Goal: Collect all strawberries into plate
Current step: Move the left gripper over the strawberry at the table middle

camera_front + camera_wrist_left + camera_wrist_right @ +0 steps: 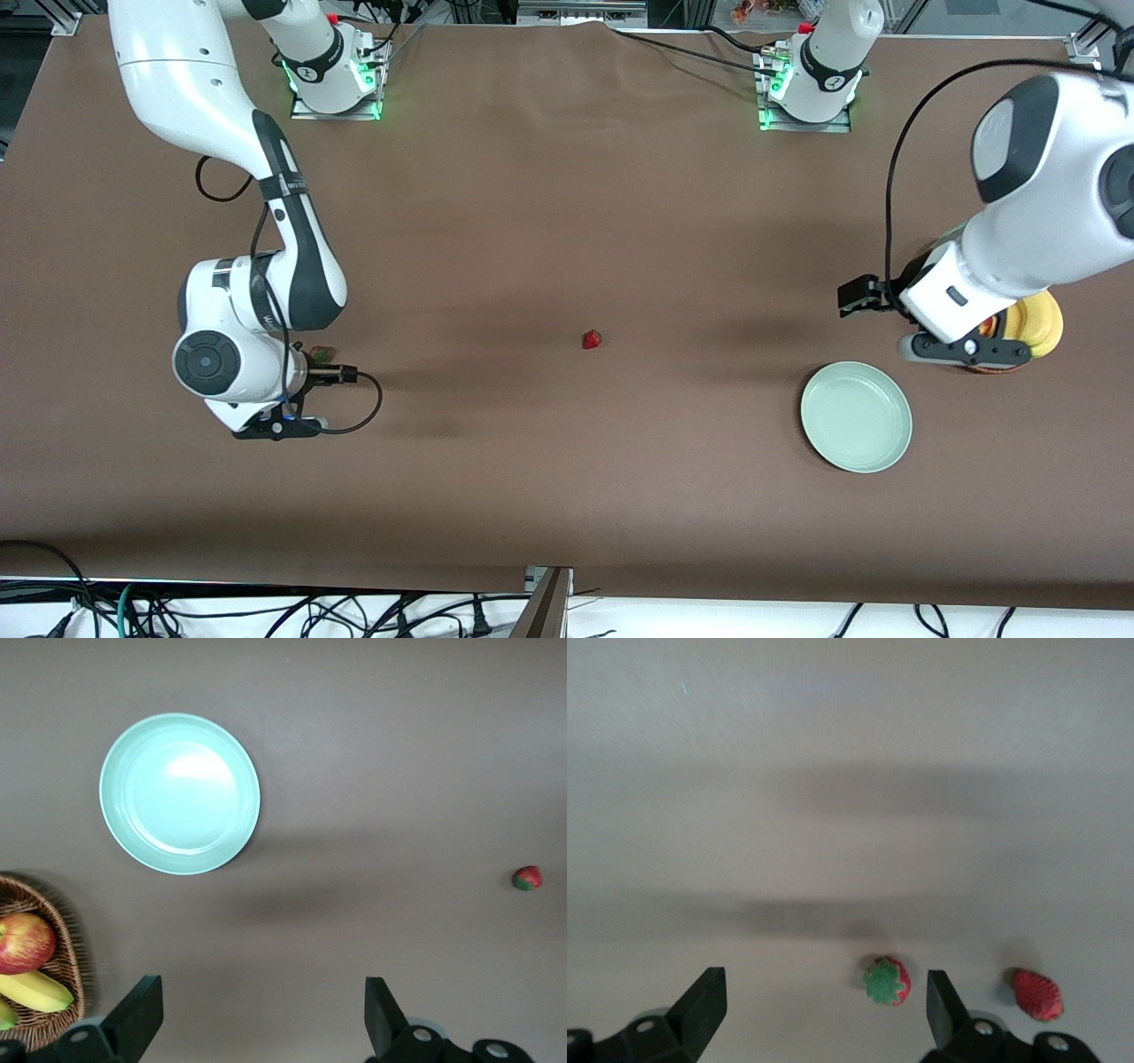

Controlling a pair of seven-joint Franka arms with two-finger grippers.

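Note:
One strawberry (592, 339) lies alone mid-table and also shows in the left wrist view, strawberry (526, 878). Two more sit under the right arm: a strawberry (887, 981) with its green cap up and a plain red strawberry (1036, 994). Only one strawberry (321, 353) peeks out from under that arm in the front view. My right gripper (822, 1010) hangs open above the capped berry, which lies close to one finger (943, 1005). The mint-green plate (856, 416) (180, 794) is empty. My left gripper (257, 1019) is open and empty over bare table beside the basket.
A brown wicker basket (62, 939) with a red apple (25, 942) and a banana (35, 990) stands at the left arm's end, farther from the front camera than the plate. The left arm's hand (966, 348) covers most of it in the front view.

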